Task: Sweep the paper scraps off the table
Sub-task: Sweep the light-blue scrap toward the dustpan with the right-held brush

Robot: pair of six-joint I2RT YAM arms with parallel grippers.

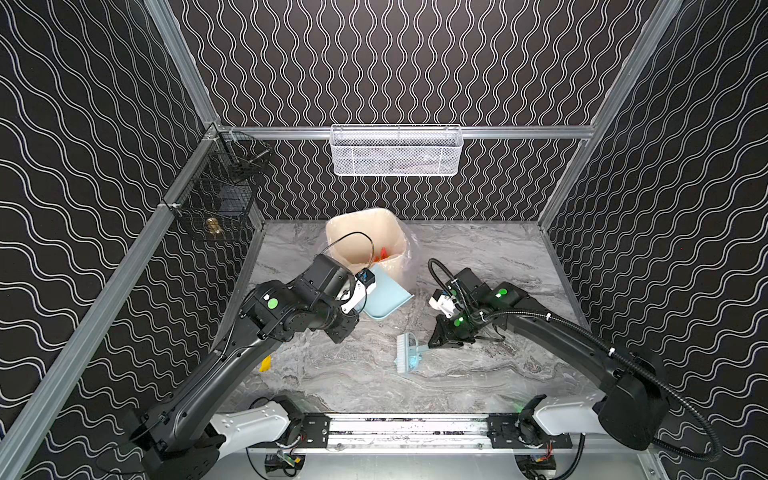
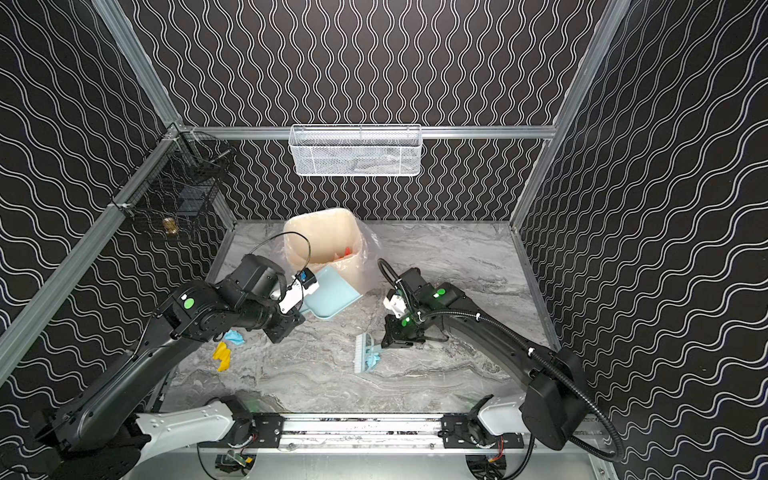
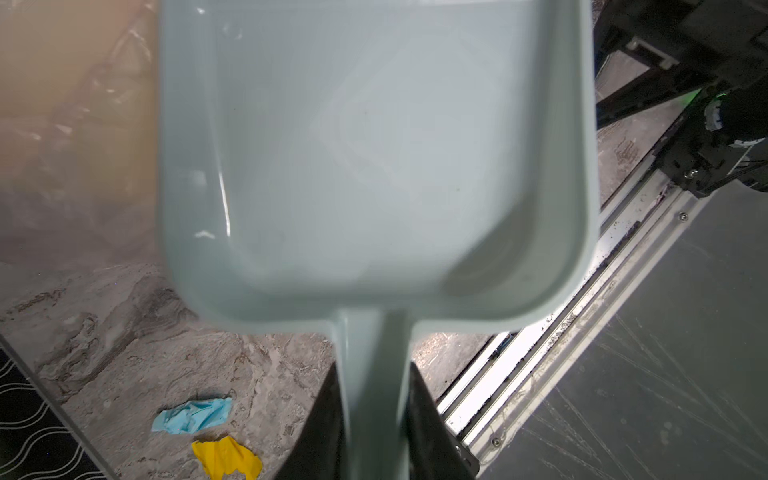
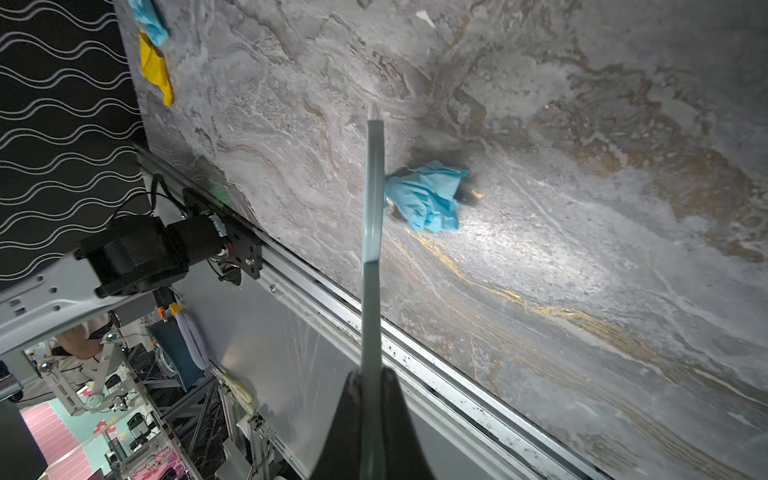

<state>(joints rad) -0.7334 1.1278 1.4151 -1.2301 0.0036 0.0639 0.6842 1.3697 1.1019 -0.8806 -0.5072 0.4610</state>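
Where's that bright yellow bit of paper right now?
In a top view the yellow scrap lies on the table's left side, beside the left arm, with a light blue scrap right next to it.

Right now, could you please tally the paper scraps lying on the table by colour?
Light blue: 2, the left blue scrap and the middle blue scrap against the brush.
Yellow: 1, the yellow scrap.
Total: 3 on the table.
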